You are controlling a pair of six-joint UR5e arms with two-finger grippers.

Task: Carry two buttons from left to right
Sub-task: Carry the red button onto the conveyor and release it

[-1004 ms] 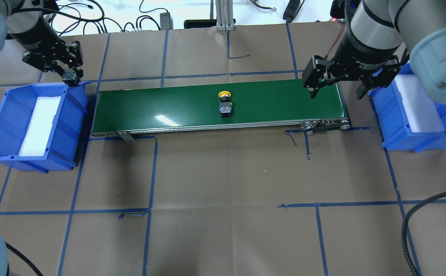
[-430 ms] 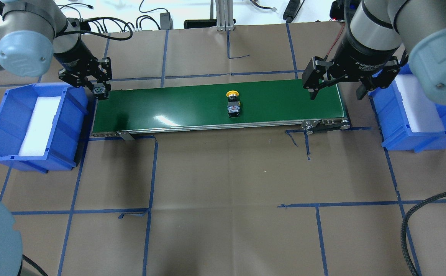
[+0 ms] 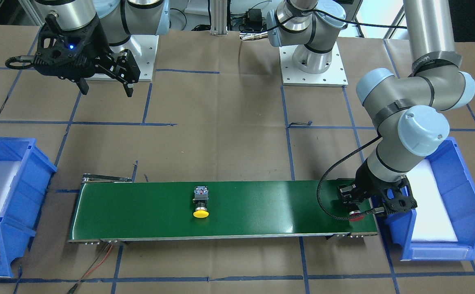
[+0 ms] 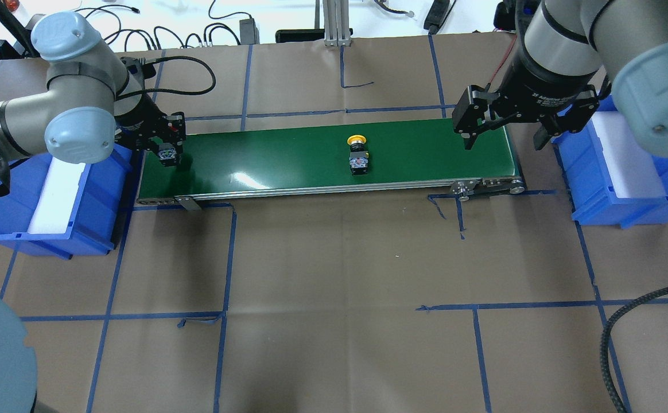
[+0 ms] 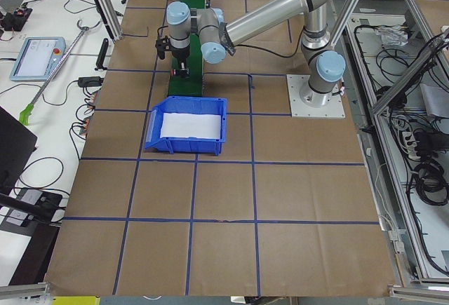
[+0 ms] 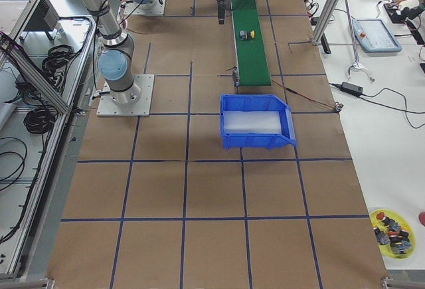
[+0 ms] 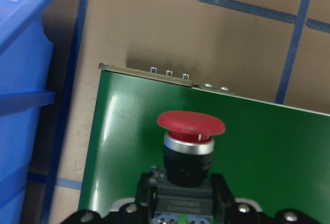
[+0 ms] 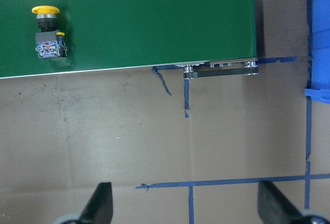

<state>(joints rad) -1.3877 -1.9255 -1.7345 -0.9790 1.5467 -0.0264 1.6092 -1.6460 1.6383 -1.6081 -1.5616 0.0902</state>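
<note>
The yellow-capped button [image 4: 358,155] lies on its side near the middle of the green conveyor belt [image 4: 288,155], also seen in the front view [image 3: 200,202] and the right wrist view [image 8: 48,33]. My left gripper [image 4: 167,154] is shut on the red-capped button [image 7: 191,131], holding it by its black body low over the belt's left end; its red cap shows in the front view [image 3: 356,215]. My right gripper [image 4: 503,137] is open and empty, high over the table beside the belt's right end, with nothing between its fingers [image 8: 100,203].
A blue bin with a white foam pad [image 4: 96,201] stands at the belt's left end, right beside my left gripper. A matching blue bin [image 4: 592,195] stands at the belt's right end. Blue tape lines cross the brown paper table cover. Cables lie along the far edge.
My left gripper has carried the red-capped button rightward from the left bin's corner to over the belt's left end. The yellow-capped button has shifted right along the belt. My right arm has not moved.
</note>
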